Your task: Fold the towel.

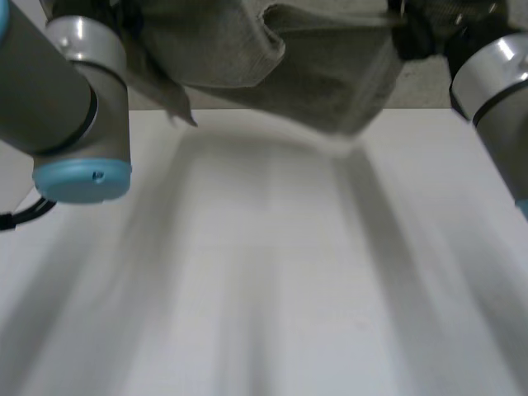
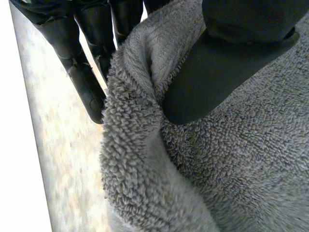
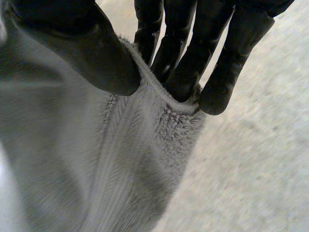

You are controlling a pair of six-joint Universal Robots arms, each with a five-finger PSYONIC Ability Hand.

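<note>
A grey towel (image 1: 280, 66) is held up in the air, off the white counter (image 1: 272, 272).
Head view: the towel hangs bunched between the left arm (image 1: 58, 91) and the right arm (image 1: 495, 82). Left wrist view: the left hand (image 2: 217, 72) pinches the towel. Its thumb presses the fluffy cloth from one side and its fingers (image 2: 82, 72) sit close together behind the rolled edge. Right wrist view: the right hand (image 3: 87, 48) pinches the towel's hemmed edge near a corner. The edge sits between the thumb and the tips of the fingers (image 3: 188, 67), and the rest hangs down below them.
</note>
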